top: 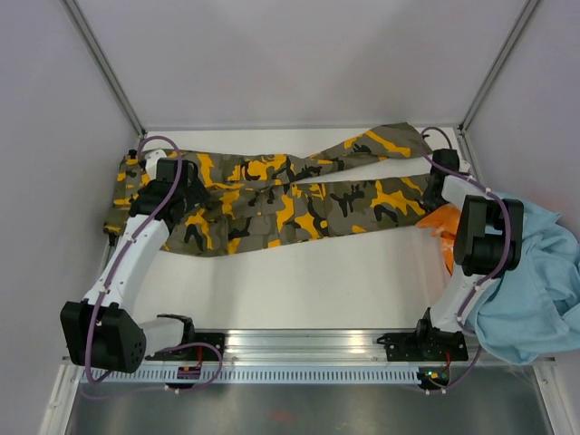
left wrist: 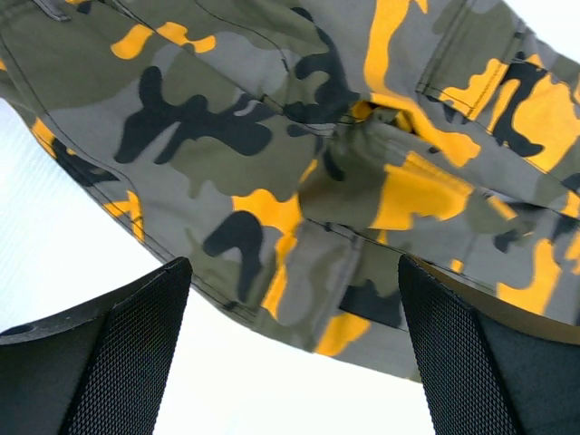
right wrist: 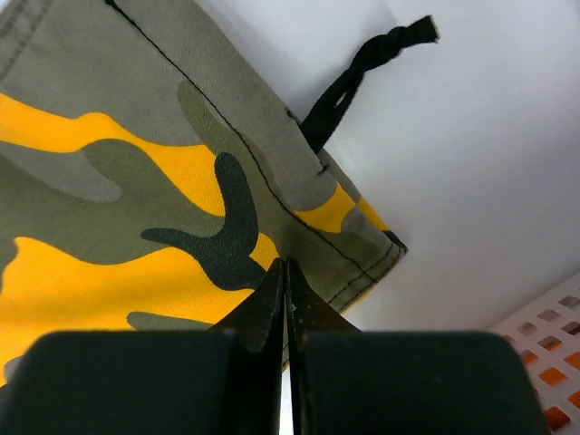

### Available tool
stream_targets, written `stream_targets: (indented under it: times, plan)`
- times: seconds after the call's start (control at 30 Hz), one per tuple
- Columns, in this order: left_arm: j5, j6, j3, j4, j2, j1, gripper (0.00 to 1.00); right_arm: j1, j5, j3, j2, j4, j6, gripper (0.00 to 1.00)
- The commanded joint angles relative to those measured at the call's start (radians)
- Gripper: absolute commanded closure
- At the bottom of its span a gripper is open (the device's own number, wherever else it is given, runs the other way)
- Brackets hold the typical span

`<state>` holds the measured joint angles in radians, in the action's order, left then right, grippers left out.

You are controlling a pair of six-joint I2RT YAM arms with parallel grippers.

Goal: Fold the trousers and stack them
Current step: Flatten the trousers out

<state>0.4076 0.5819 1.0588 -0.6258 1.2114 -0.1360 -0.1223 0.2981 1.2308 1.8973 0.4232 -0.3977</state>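
Note:
The camouflage trousers [top: 272,195] lie spread across the back of the table, waist at the left and both legs running right. My left gripper [top: 177,177] hovers over the waist end. In the left wrist view it [left wrist: 294,362] is open and empty, its fingers [left wrist: 127,353] wide apart, with the cloth's near edge [left wrist: 299,227] just beyond them. My right gripper [top: 444,170] is at the leg ends. In the right wrist view it [right wrist: 286,267] is shut, its tips pinched on the trouser leg [right wrist: 136,181] close to the hem corner. A black drawstring [right wrist: 362,68] trails from the hem.
A light-blue garment [top: 535,281] and an orange garment [top: 444,227] lie at the right, off the table edge, under the right arm. A white perforated crate wall [right wrist: 544,353] shows beside the hem. Grey walls close off the back and sides.

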Motion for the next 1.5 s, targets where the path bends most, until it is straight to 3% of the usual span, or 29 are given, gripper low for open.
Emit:
stream_targets:
  times: [0.0,0.2,0.37,0.5,0.6,0.63,0.8,0.93,1.07,1.17,1.33,1.47]
  plan:
    - [0.040,0.025,0.003,0.015,0.026,0.010,0.00,-0.071,0.137,-0.060,-0.139,-0.001,0.014,1.00]
    - [0.057,0.111,-0.023,-0.025,0.034,0.068,0.00,-0.148,0.067,-0.018,-0.120,-0.031,0.045,1.00]
    - [-0.003,0.124,-0.083,-0.003,0.004,0.200,0.00,-0.175,0.017,0.107,-0.052,-0.014,0.071,1.00]
    - [-0.042,0.107,-0.131,0.031,0.005,0.269,0.00,-0.156,-0.277,0.121,-0.061,-0.069,0.109,0.98]
    - [-0.058,0.113,-0.135,0.038,0.037,0.282,0.00,-0.078,-0.356,0.156,-0.076,-0.070,0.158,0.65]
    - [-0.078,0.113,-0.132,0.041,0.054,0.282,0.00,-0.054,-0.361,0.173,-0.078,-0.063,0.169,0.45]
    - [-0.217,0.078,-0.088,0.098,0.057,0.282,0.04,0.081,-0.392,0.275,-0.110,-0.089,0.279,0.26]
    - [-0.309,0.026,-0.013,0.172,0.043,0.225,0.06,0.096,-0.413,0.325,-0.089,-0.162,0.283,0.15]
    - [-0.271,-0.007,0.123,0.198,0.105,0.104,0.05,0.096,-0.230,0.480,0.041,-0.109,0.232,0.14]
    - [-0.286,-0.005,0.203,0.234,0.194,0.032,0.06,0.098,-0.199,0.590,0.166,-0.035,0.217,0.15]
    - [-0.319,-0.036,0.320,0.321,0.388,-0.065,0.05,0.096,-0.176,0.599,0.272,-0.035,0.218,0.17]
    - [-0.291,-0.037,0.522,0.304,0.560,-0.146,0.05,0.067,-0.103,0.619,0.319,0.011,0.018,0.13]
